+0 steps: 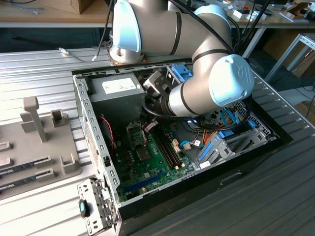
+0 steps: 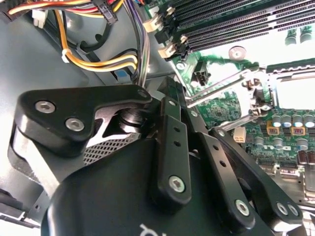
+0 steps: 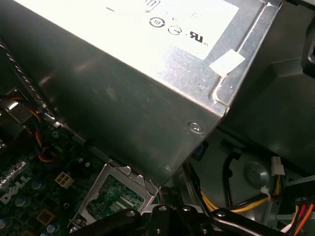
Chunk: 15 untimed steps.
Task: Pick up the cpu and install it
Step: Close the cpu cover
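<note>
Exterior view: arm [image 1: 197, 93] bent into case [image 1: 93, 128], gripper [image 1: 150, 126] above motherboard [image 1: 147, 169].

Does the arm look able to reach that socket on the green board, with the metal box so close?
Probably yes. The gripper hangs inside the open case right beside the socket; the metal box stands next to the socket, not over it.

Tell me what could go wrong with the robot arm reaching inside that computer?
The arm sits deep in the case, so it might snag the yellow wires right beside it. It could also bump the metal power supply box or bend the raised socket lever.
</note>
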Each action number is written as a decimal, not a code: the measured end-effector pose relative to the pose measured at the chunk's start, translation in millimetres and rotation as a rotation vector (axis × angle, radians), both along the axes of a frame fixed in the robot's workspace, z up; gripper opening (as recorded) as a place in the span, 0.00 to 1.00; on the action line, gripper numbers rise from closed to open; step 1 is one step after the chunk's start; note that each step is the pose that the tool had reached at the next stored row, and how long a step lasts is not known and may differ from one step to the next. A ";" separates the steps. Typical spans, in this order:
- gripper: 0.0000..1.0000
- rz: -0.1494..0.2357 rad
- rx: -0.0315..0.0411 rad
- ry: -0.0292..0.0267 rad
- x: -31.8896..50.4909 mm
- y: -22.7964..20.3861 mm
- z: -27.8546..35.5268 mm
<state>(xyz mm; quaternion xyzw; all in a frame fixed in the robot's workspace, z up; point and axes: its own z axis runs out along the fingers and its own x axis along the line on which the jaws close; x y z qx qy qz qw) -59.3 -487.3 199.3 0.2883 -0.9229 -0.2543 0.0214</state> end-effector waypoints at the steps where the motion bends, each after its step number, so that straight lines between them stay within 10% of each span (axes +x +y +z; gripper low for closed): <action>1: 0.11 0.000 0.0002 0.0001 0.0 -0.7 0.1; 15: 0.11 0.000 -0.0003 0.0000 0.0 -9.2 6.2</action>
